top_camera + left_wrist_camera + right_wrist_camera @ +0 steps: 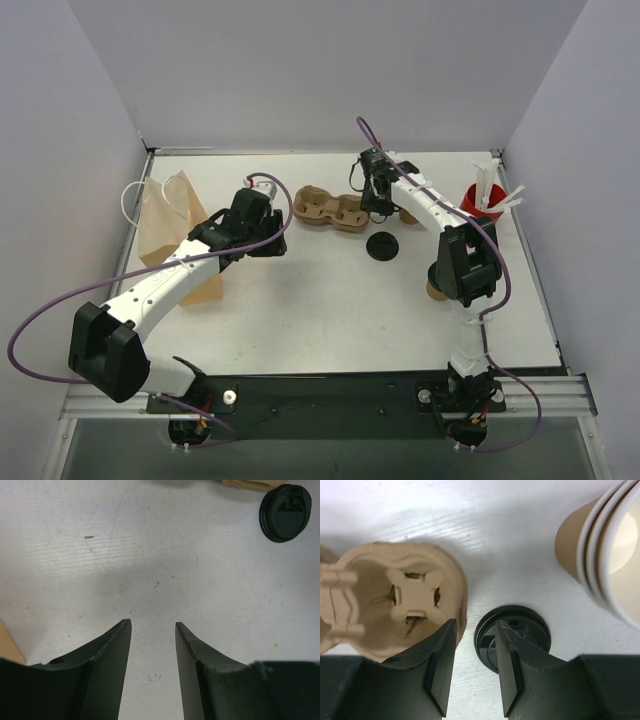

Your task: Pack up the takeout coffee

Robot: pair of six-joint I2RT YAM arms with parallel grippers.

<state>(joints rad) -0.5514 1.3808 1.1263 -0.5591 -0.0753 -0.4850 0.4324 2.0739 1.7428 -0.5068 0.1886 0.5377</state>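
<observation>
Nearby, the left fingers [112,650] hang half spread over the table [150,555], pinching nothing. Farther on, the right fingers [440,650] stand slightly apart, pinching nothing, above the gap between black lid [532,627] and pulp carrier [365,560]. The nested takeout coffee cups [575,535] sit just beside them, to the right.

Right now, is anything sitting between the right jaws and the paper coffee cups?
Nothing upright. The nested paper cups sit ahead to the right across bare table. Only the flat black lid lies low beside the right jaws; the cup carrier is off left.
</observation>
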